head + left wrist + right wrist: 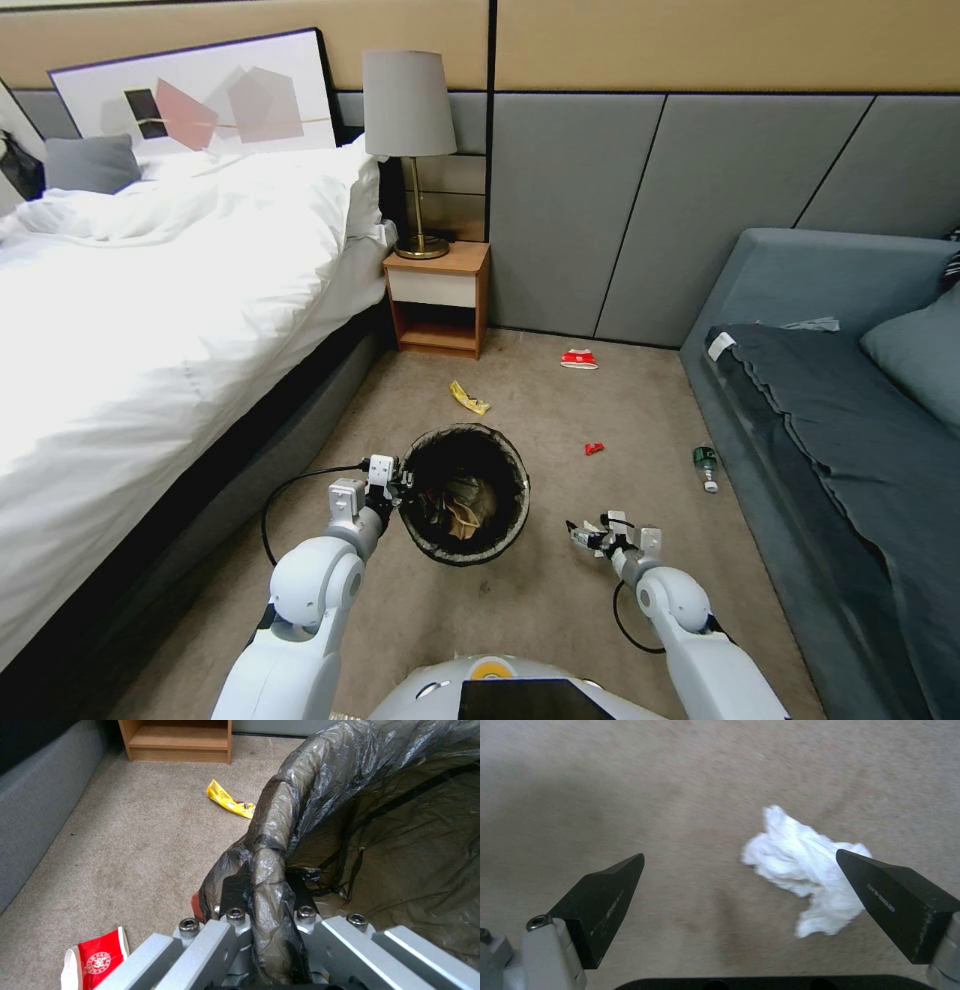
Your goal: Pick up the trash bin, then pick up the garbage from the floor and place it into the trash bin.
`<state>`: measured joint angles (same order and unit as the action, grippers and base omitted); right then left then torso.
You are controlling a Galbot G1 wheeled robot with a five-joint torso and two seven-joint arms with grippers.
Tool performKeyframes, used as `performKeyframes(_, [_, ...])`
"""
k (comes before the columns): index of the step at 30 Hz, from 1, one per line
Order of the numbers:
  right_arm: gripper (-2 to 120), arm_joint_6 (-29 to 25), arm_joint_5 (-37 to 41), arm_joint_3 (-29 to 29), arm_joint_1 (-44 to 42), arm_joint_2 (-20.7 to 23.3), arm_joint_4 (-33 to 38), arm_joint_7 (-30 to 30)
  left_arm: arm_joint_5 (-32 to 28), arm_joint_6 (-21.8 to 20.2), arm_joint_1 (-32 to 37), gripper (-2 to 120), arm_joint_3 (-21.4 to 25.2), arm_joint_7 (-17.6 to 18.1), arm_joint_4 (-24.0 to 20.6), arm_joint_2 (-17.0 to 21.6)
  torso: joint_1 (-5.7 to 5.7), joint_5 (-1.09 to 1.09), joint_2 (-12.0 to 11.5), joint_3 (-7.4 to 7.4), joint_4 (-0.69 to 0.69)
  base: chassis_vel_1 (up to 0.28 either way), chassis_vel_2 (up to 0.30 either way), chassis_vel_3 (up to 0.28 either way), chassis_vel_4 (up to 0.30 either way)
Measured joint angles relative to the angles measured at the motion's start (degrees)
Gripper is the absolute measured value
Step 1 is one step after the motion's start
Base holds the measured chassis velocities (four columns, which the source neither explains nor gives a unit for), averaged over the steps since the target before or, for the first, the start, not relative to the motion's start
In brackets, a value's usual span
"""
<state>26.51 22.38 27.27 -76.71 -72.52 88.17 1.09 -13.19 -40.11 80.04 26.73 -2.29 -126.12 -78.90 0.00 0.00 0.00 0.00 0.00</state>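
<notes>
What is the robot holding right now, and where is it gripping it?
The left gripper holds the bin by its bag-covered rim, one finger inside, one outside. The right gripper is open and holds nothing, with a tissue on the carpet beneath.

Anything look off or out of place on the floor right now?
Litter lies scattered on the carpet: a yellow wrapper, two red scraps, a small bottle by the sofa, and a crumpled tissue under the open right gripper. The trash bin hangs from the left gripper.
</notes>
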Motion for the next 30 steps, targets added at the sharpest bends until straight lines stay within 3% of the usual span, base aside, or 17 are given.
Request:
performKeyframes(14, [100,-3.69,-6.47,0.43,5.53,-1.01,-8.61,0.11,-0.08,0.02,-0.30,1,-0.14,-0.07,0.70,-0.12,0.00,-0.01,0.00,0.00,0.00,0.000,0.000,0.000,0.000])
performKeyframes(30, [100,-4.29,-7.79,0.44,8.73,-1.96,-14.10,0.69,-0.10,0.05,-0.43,1,0.17,-0.12,0.92,-0.14,0.00,0.00,0.00,0.00,0.00,0.000,0.000,0.000,0.000])
